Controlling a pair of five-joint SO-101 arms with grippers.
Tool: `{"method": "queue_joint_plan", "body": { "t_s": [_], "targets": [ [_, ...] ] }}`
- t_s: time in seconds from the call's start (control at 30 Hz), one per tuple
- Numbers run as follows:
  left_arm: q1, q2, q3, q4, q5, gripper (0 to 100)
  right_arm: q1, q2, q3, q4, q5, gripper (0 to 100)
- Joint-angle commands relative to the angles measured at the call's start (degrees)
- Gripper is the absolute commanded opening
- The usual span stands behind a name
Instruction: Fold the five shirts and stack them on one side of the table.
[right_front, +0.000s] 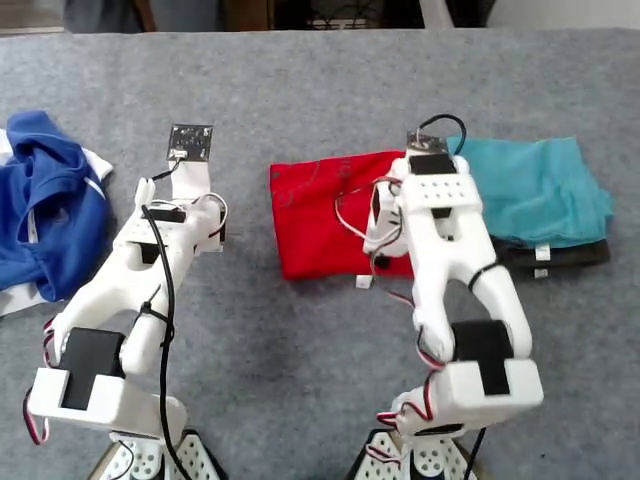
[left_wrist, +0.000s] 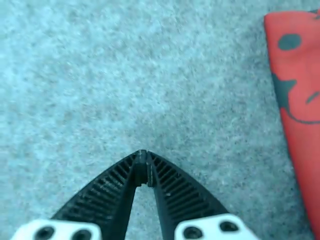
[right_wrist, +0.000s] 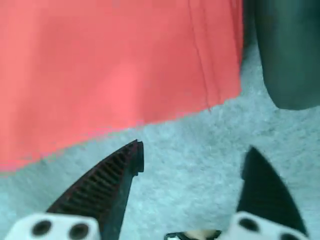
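A flat, roughly rectangular folded red cloth shirt (right_front: 320, 215) with a dark print lies at the middle of the grey, felt-like counter (right_front: 300, 90). To its right a folded teal shirt (right_front: 540, 185) rests on a folded black shirt (right_front: 565, 255), whose edge shows beneath it. At the far left a rumpled blue shirt (right_front: 45, 210) lies heaped over a white cloth (right_front: 97, 160). The right pincer (right_wrist: 195, 152) stands wide, holding nothing, over bare counter just beside the red shirt's stitched hem, with the black shirt near. The left pincer (left_wrist: 142, 167) has its ribbed black fingers pressed tip to tip, holding nothing, over bare counter beside the red shirt.
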Motion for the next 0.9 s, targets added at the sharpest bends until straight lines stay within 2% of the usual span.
{"method": "queue_joint_plan", "body": {
  "t_s": [0.0, 0.17, 0.4, 0.67, 0.87],
  "targets": [
    [-0.40, -0.88, -0.13, -0.88, 0.44, 3, -0.62, 4.00, -6.99, -0.35, -4.04, 36.8],
    [-0.40, -0.79, -0.13, -0.88, 0.35, 3, -0.62, 12.88, -14.20, -2.02, -6.33, 36.4],
    [-0.40, -0.79, -0.22, -0.88, 0.35, 3, -0.53, 25.63, -17.63, -7.56, -4.40, 34.9],
    [-0.40, -0.79, -0.22, -0.88, 0.26, 3, -0.44, 28.35, -17.36, -10.02, 1.23, 2.3],
    [-0.40, -0.79, -0.22, -0.88, 0.26, 3, -0.26, 27.82, -18.15, -9.58, 1.58, 1.3]
  ]
}}
